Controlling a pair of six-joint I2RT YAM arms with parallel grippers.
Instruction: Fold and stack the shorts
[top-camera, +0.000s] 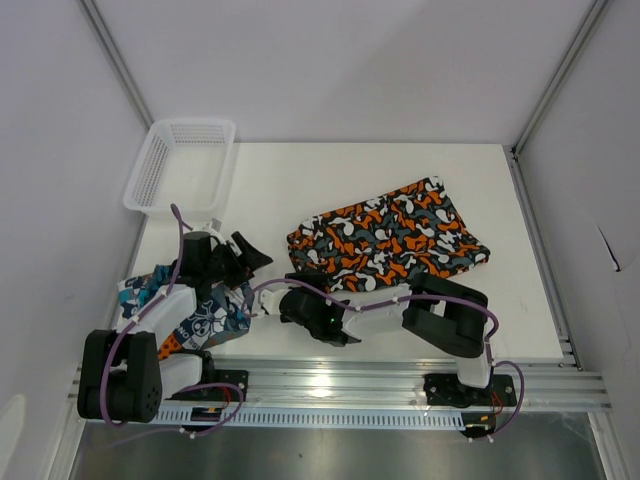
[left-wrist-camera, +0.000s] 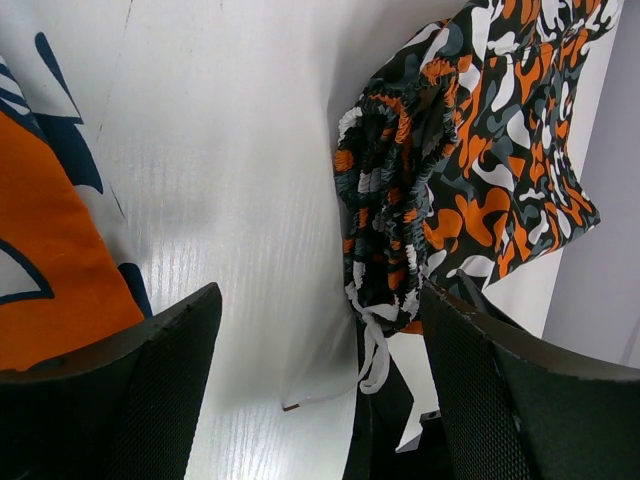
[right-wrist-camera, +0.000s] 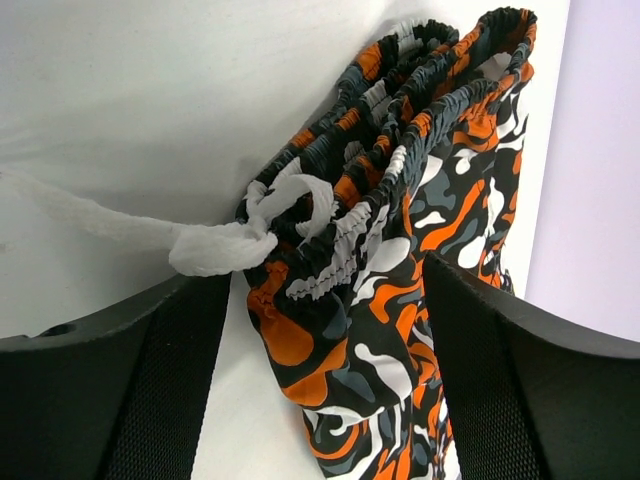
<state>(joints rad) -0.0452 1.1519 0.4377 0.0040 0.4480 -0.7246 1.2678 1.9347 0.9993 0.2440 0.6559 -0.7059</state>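
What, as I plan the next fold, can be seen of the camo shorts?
The camo shorts are thin cloth printed in orange, black, white and grey blotches. They lie on the white table, right of centre, seemingly folded in half. The gathered elastic waistband shows doubled at the end toward the left arm, and a tied white drawstring trails from it. The open right hand straddles that end without gripping it.

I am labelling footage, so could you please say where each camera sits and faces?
Top external: above and behind, looking down on the table; left arm and right arm show.
Left wrist: on the left arm, facing the camouflage shorts; left gripper open.
Right wrist: on the right arm, close on their drawstring; right gripper open.
All share those shorts.
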